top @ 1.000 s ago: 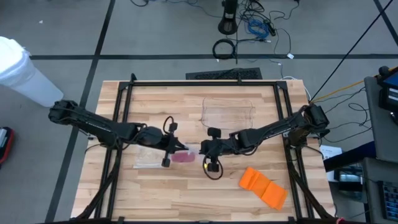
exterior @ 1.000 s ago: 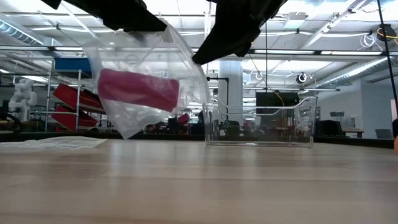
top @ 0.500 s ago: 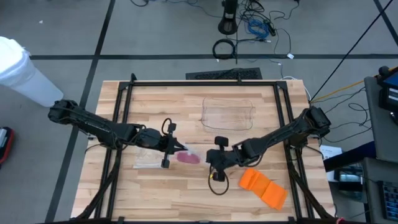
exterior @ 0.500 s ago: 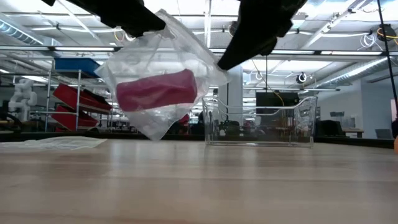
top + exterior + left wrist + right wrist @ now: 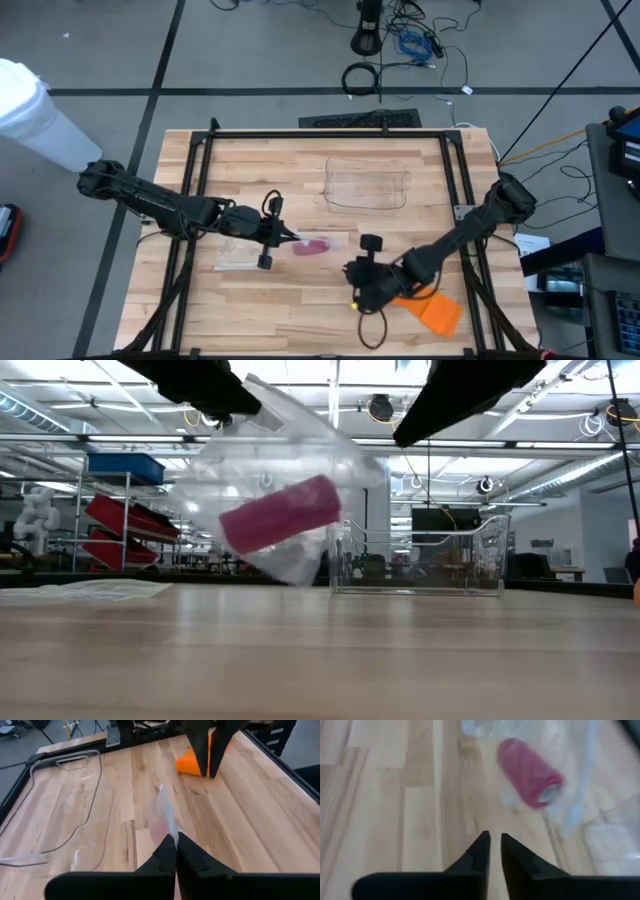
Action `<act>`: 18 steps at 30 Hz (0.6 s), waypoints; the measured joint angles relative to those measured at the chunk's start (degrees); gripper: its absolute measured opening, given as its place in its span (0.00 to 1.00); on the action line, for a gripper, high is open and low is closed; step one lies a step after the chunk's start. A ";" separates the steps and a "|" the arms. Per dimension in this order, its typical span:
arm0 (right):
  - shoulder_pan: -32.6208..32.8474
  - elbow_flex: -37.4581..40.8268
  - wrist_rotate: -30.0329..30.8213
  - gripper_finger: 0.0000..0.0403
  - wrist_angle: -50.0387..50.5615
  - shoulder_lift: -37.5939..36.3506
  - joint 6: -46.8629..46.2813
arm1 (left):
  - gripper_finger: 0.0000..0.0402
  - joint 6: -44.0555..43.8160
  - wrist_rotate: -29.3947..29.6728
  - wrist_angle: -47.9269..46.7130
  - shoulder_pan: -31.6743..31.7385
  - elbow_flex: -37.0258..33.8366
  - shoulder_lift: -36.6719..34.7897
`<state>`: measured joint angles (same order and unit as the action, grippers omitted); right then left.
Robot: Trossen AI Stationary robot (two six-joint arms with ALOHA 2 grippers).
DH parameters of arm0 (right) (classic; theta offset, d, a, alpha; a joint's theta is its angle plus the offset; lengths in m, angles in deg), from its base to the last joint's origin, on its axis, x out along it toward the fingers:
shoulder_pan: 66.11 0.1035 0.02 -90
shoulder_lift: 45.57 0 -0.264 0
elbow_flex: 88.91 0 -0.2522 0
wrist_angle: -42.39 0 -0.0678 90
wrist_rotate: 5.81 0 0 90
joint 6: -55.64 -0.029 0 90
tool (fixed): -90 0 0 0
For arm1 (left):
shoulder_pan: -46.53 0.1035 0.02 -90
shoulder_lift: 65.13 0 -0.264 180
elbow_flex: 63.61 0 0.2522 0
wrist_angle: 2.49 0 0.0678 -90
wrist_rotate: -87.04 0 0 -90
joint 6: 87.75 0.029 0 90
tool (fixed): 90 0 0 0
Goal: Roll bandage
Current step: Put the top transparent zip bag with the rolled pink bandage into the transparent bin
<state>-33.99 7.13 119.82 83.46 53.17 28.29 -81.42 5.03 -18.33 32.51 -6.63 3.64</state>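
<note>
A clear plastic bag point(image 5: 290, 480) with a magenta bandage roll point(image 5: 280, 515) inside hangs above the table's middle. My left gripper point(image 5: 285, 238) is shut on the bag. The roll point(image 5: 312, 246) sits tilted in the bag. My right gripper point(image 5: 350, 272) stands apart from the bag, toward the near edge. In its wrist view its fingers point(image 5: 492, 837) stand a narrow gap apart with nothing between them, and the roll point(image 5: 527, 770) lies ahead of them. My left gripper pinches the bag's top edge point(image 5: 171, 832) between its two fingers. The fingers come from the table's left, slanting down. The bag hangs past and below the fingers, clear of the table, slack, with the roll tilted inside it.
A clear open container point(image 5: 367, 183) stands at the far middle. An orange folded item point(image 5: 425, 300) lies near the right arm by the near edge. A flat clear wrapper point(image 5: 238, 262) lies on the wood under the left arm. Black frame rails point(image 5: 190, 200) run along both sides.
My right gripper has left the bag's right side and gone toward the near edge and the table's right, ending beside the orange item. The bag, still held by my left gripper, has swung rightward, and the roll inside has tipped.
</note>
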 joint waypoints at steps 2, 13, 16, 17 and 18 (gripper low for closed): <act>1.25 -0.01 4.32 0.14 0.50 -0.02 -1.73 | 0.00 0.00 0.00 0.05 0.00 0.00 0.00; 8.28 7.45 35.48 0.49 -2.73 0.47 -20.04 | 0.00 0.02 -0.04 -0.77 -0.49 0.00 0.05; 7.67 11.03 33.28 0.52 -4.10 0.26 -22.18 | 0.00 0.02 -0.05 -0.59 -0.52 -0.02 0.05; 7.43 12.20 32.53 0.52 -5.48 0.26 -21.89 | 0.00 0.02 -0.05 -0.55 -0.52 -0.02 0.04; 7.00 13.39 31.71 0.52 -7.33 0.26 -20.66 | 0.00 0.02 -0.05 -0.57 -0.52 -0.02 0.05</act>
<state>-26.99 20.52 151.53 76.13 53.43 7.64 -81.40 4.98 -18.91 31.99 -6.65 3.68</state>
